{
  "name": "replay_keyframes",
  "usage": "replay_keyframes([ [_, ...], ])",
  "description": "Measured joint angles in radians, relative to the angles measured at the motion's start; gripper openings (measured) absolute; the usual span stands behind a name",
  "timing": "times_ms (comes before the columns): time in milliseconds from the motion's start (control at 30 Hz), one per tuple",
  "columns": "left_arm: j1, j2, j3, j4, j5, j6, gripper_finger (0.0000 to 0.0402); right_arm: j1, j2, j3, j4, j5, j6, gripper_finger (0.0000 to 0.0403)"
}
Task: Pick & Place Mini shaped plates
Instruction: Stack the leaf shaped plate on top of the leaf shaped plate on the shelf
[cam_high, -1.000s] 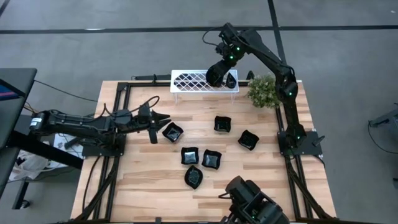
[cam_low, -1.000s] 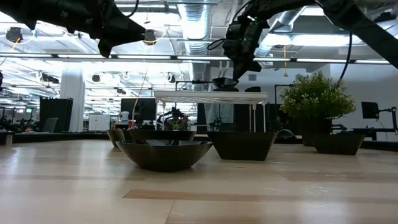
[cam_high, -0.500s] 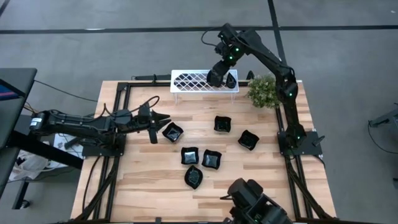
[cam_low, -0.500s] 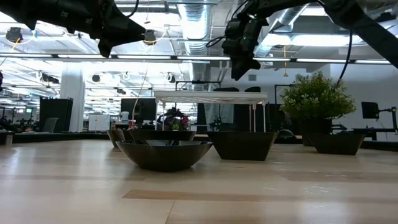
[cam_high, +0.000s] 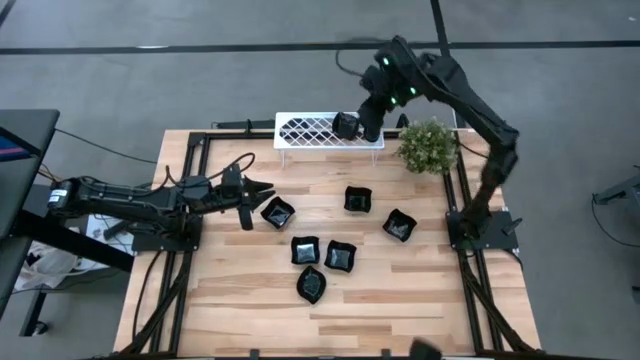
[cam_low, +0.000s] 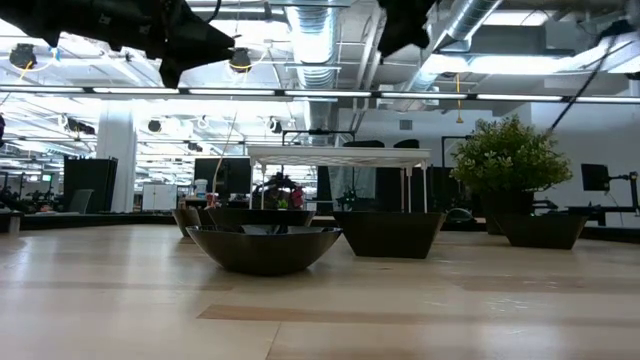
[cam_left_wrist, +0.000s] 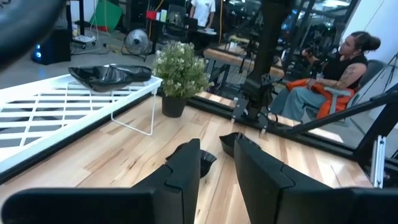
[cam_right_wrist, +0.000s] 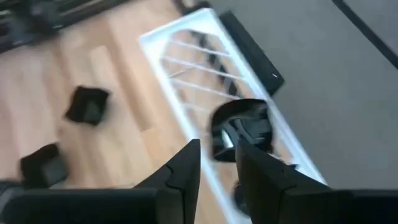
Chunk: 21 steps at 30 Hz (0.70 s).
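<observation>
the high view looks straight down on the whole table (cam_high: 240, 300), while the low view sits at tabletop level, facing across the wood to the white rack (cam_low: 340, 156) and the room behind. both wrist views look forward past their own fingers and share that rack with the other two views.

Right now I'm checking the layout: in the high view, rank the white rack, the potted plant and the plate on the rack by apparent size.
1. White lattice rack, clearly widest.
2. Potted plant.
3. Black plate on the rack, smallest, partly covered by the right gripper.
</observation>
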Motion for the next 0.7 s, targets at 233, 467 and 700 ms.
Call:
replay_keyframes([
  [233, 0.0, 0.0, 0.0, 0.045, 0.0, -0.005, 0.0102, 0.224, -0.341, -0.552, 0.274, 0.179, 0.078, 0.0098],
  [467, -0.02, 0.0, 0.0, 0.042, 0.0, -0.099, 0.0102, 0.462, -0.637, -1.143, 0.59, 0.365, 0.27, 0.0098],
  [700, -0.092, 0.049, 0.0, 0.043, 0.002, -0.066, 0.0102, 0.699, -0.754, -1.528, 1.033, 0.437, 0.416, 0.0098],
])
